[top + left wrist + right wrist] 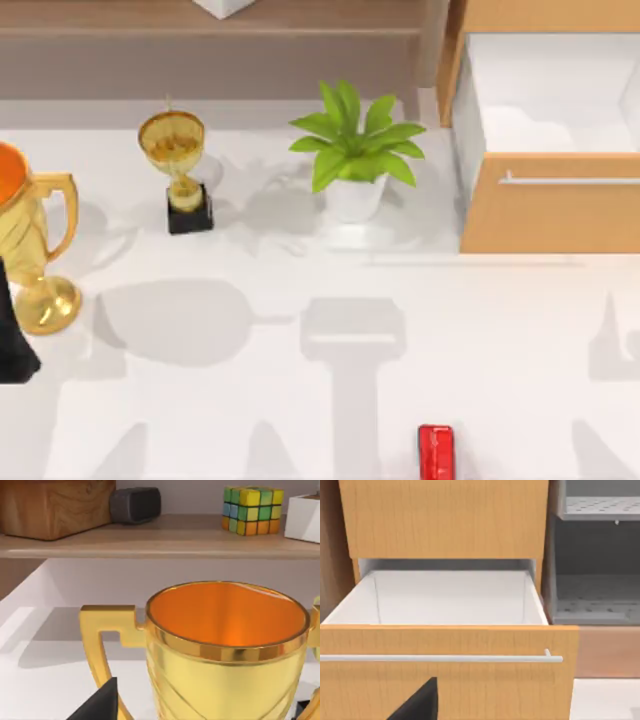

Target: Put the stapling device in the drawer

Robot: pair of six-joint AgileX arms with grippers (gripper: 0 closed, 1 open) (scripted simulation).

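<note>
The stapling device (436, 452) lies flat on the white table (300, 400) at its near edge, right of centre, well apart from everything else. The drawer (553, 205) stands pulled open at the far right, its white interior bare and its silver bar handle (570, 181) running across the wooden front; the right wrist view faces that front (445, 680) from close by. Left of the drawer sits a potted plant (355, 150), then a small gold trophy (178, 170) on a black base. At the far left edge stands a large gold cup (30, 240), which the left wrist view sees from just beside it (225, 650). How far the jaws of either gripper are open, I cannot tell.
</note>
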